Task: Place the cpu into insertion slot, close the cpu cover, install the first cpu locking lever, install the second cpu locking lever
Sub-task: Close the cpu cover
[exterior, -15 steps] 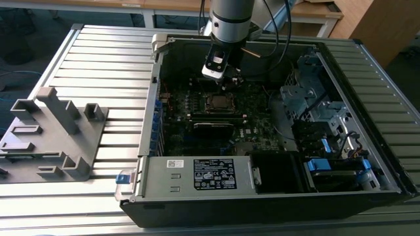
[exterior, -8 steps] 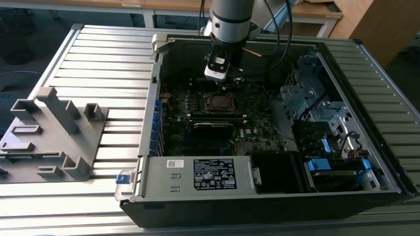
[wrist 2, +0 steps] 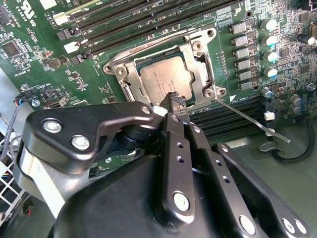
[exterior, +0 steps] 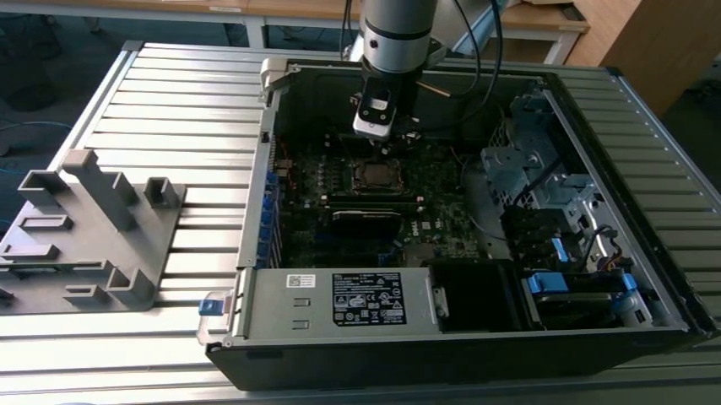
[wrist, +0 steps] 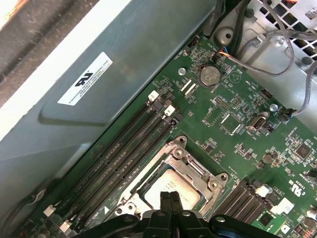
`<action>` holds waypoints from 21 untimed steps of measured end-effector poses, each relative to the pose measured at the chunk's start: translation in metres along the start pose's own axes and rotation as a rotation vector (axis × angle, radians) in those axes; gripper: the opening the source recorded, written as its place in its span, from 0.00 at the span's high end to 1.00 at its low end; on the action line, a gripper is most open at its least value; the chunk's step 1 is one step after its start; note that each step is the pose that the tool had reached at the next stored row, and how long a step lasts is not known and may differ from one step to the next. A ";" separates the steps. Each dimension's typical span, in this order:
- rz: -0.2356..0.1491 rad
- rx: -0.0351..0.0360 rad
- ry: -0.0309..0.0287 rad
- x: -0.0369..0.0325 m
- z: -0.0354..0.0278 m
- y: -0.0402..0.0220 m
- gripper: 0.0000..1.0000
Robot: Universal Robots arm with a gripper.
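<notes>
Exterior view: open computer case [exterior: 257, 211] on slatted counter [exterior: 169, 110], motherboard [exterior: 441, 186] inside; end effector [exterior: 383, 142] hangs close above insertion slot [exterior: 372, 175]. Second wrist view: fingers [wrist 2: 178, 144] pressed together, gripping nothing, tip just beside cpu [wrist 2: 163, 79], which sits in the slot, cpu cover [wrist 2: 199, 64] lying flat around it; one wire lever [wrist 2: 252, 120] sticks out. First wrist view: end effector [wrist: 171, 196] closed at the cover's edge.

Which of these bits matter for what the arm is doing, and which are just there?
Part of the job: cpu, cpu cover, locking lever, gripper.
Just there: memory slots, coin battery, grey stand.
</notes>
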State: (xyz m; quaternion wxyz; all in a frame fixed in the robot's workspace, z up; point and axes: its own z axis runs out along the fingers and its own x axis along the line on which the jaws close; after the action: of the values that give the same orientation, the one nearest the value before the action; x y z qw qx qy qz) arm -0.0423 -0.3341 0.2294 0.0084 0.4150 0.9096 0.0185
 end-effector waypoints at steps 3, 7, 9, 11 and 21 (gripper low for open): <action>0.000 0.0000 0.0000 0.0000 0.0000 0.0000 0.89; 0.000 0.0000 0.0000 0.0000 0.0000 0.0000 0.89; 0.000 0.0001 -0.0001 0.0000 0.0000 0.0000 0.89; -0.011 0.0000 0.0004 0.0000 0.0000 0.0000 0.89; -0.033 0.0000 0.0013 0.0000 0.0000 0.0000 0.89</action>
State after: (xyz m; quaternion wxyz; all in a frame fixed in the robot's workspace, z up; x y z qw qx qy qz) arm -0.0423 -0.3341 0.2294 0.0081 0.3999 0.9163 0.0186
